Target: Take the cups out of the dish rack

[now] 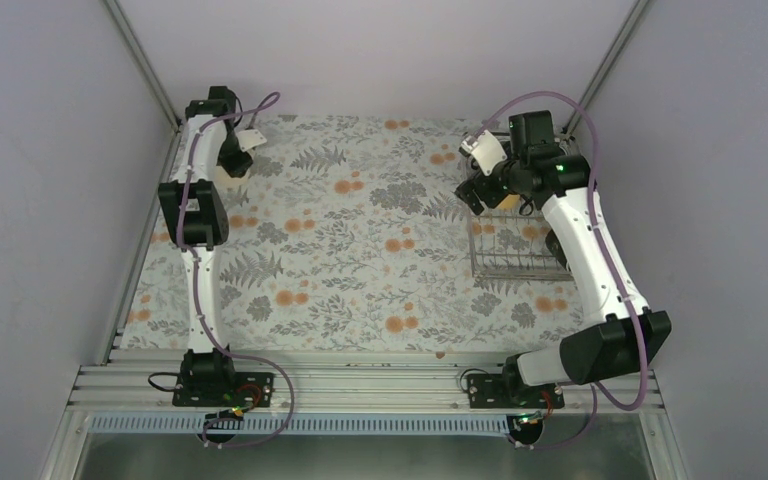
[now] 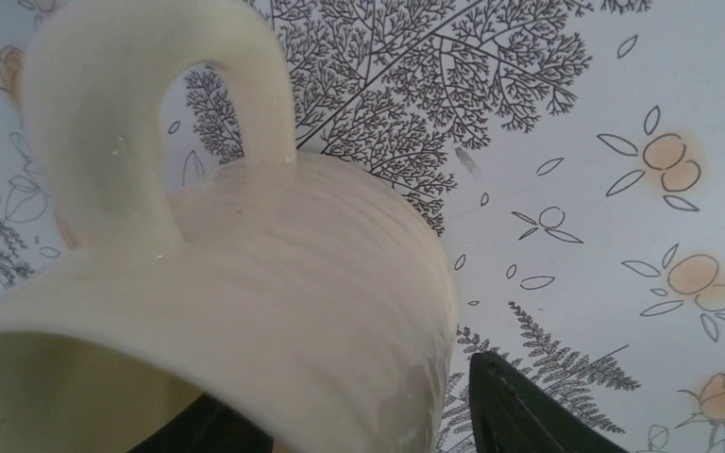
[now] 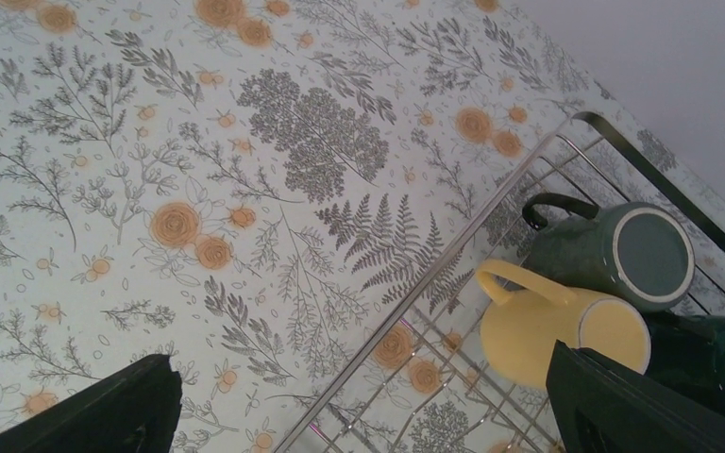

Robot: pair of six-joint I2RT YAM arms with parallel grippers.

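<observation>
The cream-white mug [image 2: 274, 283] fills the left wrist view, handle up, at the far left of the table [image 1: 228, 178]. My left gripper [image 2: 368, 420] is open around it: one finger shows in the mug's mouth, and the other finger [image 2: 529, 415] stands slightly apart from its side. The wire dish rack [image 1: 515, 255] sits at the right. My right gripper [image 3: 368, 406] is open and empty, hovering over the rack's left rim [image 3: 453, 245]. In the rack lie a yellow mug [image 3: 538, 326], a dark green mug [image 3: 614, 250] and part of another dark mug [image 3: 717, 363].
The floral cloth [image 1: 360, 250] covers the table. Grey walls close in the left, back and right sides. The arm bases and a metal rail [image 1: 360, 385] run along the near edge.
</observation>
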